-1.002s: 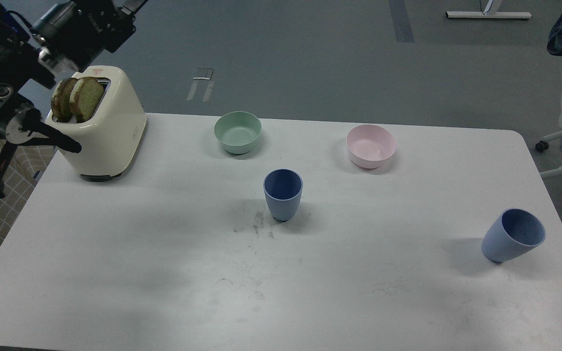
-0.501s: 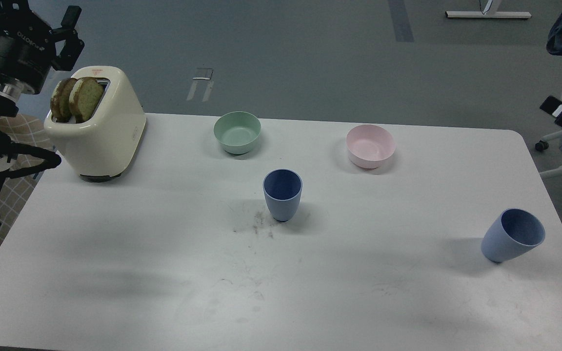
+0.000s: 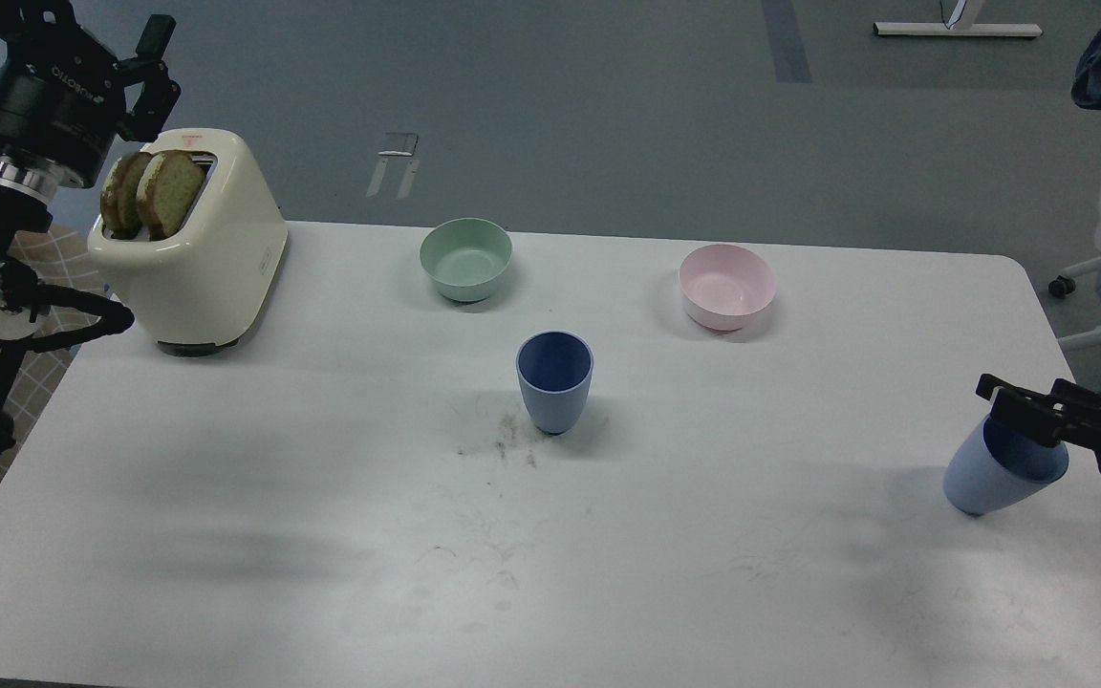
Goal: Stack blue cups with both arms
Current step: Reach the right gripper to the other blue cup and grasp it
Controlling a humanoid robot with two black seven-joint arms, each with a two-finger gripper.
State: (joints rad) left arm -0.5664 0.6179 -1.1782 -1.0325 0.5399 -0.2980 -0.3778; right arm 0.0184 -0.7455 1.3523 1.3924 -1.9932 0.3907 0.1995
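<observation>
2 cups on the counter (image 3: pixel 321 535), well apart: 1 upright mid-counter (image 3: pixel 554 380), 1 near the right edge (image 3: pixel 995 478), looking tipped from here. My right hand (image 3: pixel 1019 411) sits over that cup's rim; fingers too dark to tell if apart or together. Risk: a nudge knocks it off the edge. Left hand (image 3: pixel 144 72), fingers apart, hangs by the toaster (image 3: pixel 197 248); a careless sweep could hit it.

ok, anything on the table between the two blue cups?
Nothing: head view shows only bare white table between the centre cup and the right-edge cup.
</observation>
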